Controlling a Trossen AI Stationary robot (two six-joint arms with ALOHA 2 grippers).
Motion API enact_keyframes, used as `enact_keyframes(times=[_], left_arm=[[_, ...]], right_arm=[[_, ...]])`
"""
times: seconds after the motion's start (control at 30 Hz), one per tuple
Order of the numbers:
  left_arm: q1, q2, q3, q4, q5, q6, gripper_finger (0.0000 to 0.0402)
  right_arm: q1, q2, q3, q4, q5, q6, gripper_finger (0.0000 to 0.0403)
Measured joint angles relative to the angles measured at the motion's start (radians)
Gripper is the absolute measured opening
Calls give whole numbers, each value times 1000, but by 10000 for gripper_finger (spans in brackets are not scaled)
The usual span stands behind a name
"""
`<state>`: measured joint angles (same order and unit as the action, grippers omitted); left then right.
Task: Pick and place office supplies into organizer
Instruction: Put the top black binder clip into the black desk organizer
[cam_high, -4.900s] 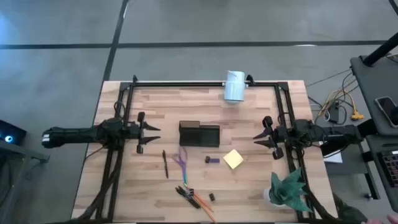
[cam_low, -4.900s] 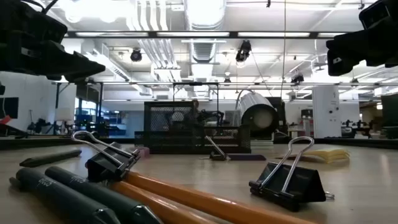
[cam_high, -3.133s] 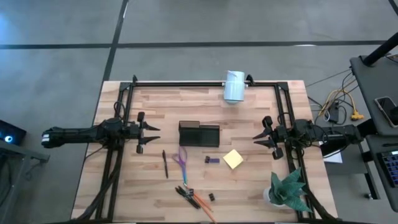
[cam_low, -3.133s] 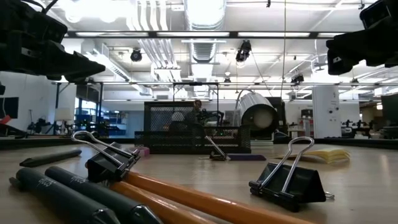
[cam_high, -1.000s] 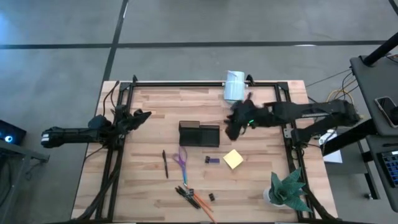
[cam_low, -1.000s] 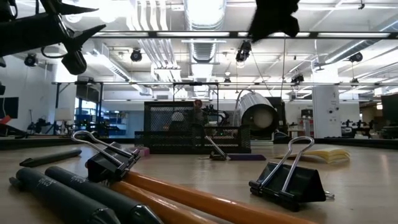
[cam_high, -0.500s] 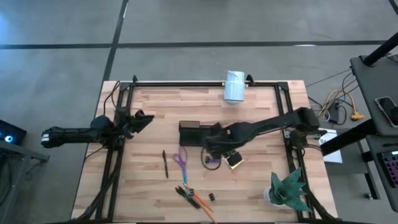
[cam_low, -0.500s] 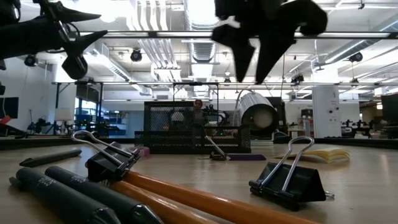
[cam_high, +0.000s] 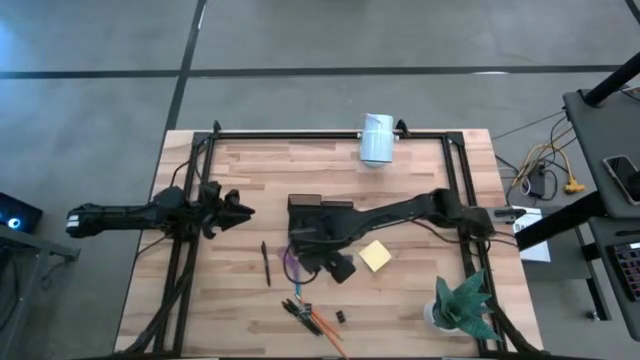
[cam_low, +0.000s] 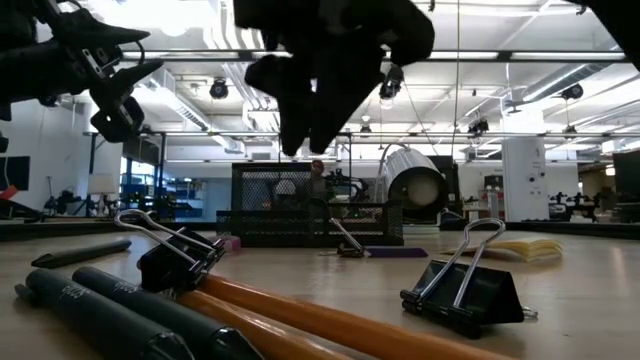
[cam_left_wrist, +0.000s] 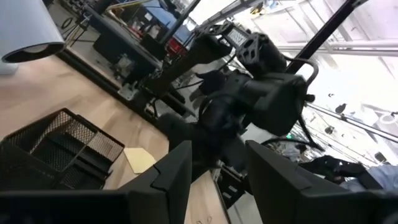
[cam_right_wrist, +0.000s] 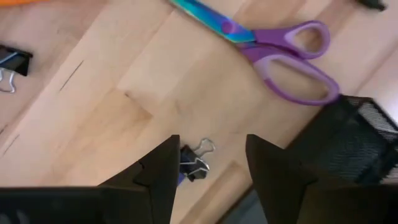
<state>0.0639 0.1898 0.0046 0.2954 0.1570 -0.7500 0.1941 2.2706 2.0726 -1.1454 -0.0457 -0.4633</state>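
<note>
Purple-handled scissors (cam_right_wrist: 283, 50) flat on table (cam_high: 420, 180), one pair, just near of black mesh organizer (cam_high: 320, 214). Right gripper (cam_right_wrist: 208, 163) above them, fingers apart, holding nothing, over small binder clip (cam_right_wrist: 193, 160). Left gripper (cam_high: 240, 211) at left, open, empty. No readable writing.

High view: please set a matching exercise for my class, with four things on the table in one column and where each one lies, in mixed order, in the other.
Things
1. white cylinder
2. green plant
3. yellow sticky-note pad
4. black pen

Places
A. between the organizer and the plant
B. just left of the purple scissors
C. at the top edge of the table in the picture
D. at the table's bottom right corner

Pairs: 1-C, 2-D, 3-A, 4-B
</note>
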Motion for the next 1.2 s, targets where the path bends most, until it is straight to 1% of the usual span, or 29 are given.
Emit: enact_keyframes(times=[0.17,0.33,0.57,0.73,1.2], left_arm=[[0,0,0,0,0,6,132],[0,-1,0,0,1,7,132],[0,3,0,0,1,7,132],[0,6,0,0,1,7,132],[0,6,0,0,1,7,132]], right_arm=[[-7,43,12,-28,-9,17,162],[-17,44,-34,-28,-8,2,154],[-42,44,-65,-22,-17,-10,148],[-60,44,-105,-17,-83,-20,147],[-71,44,-166,14,-88,-29,128]])
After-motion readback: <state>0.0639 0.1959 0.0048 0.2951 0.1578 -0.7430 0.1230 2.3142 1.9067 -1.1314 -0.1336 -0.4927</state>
